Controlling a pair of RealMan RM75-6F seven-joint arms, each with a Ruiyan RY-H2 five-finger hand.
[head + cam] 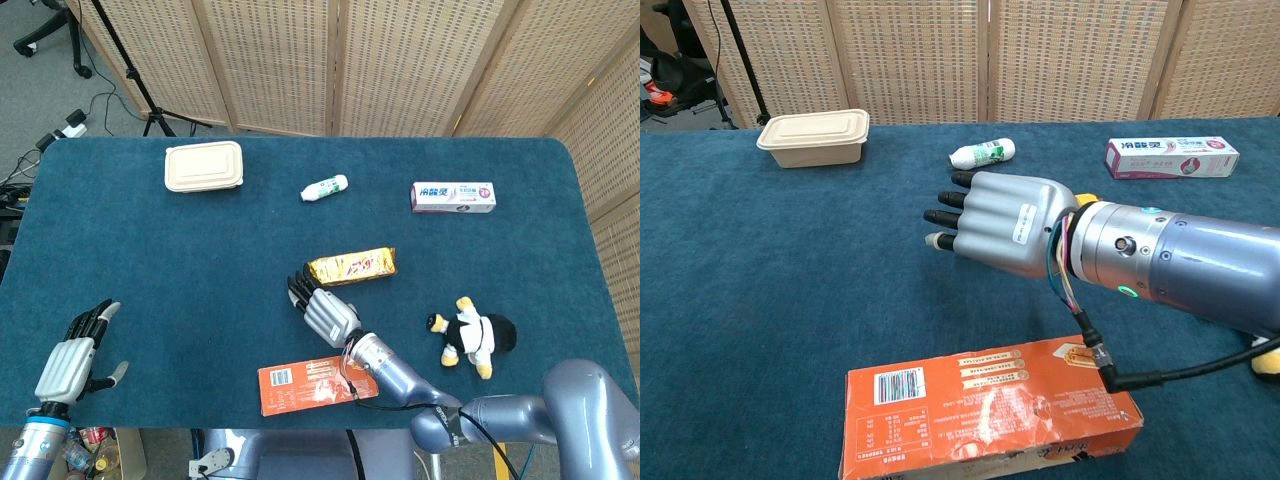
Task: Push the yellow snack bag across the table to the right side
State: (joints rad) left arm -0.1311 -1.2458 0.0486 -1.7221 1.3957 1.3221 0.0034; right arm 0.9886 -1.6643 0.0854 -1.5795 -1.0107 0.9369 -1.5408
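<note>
The yellow snack bag (351,266), a glossy, crinkled foil packet of long flat shape, is seen lying near the middle of the table (150,260), which is covered in a dark blue, carpet-like cloth. Just below the bag's left end, the right hand (323,309) is held with its silver, ribbed back upward and its dark-tipped fingers (297,287) stretched out and slightly apart; nothing is grasped in it. Whether the bag is touched by the fingertips cannot be told; in the chest view the bag is almost wholly hidden behind the hand and its smooth metal forearm.

Below the bag, at the near edge, an orange cardboard box (312,386) printed with a barcode is laid flat. To the right of the bag, a plush toy (468,335) in black, white and yellow is lying. Above the bag, a small white bottle with a green label (324,187) is lying on its side; to the upper right a long white and pink carton (453,196) is placed. Far to the upper left of the bag, a beige lidded food container (204,165) with rounded corners is standing closed, so its contents cannot be seen.

Well to the lower left of the bag, the left hand (74,354) is held with fingers spread, gripping nothing.
</note>
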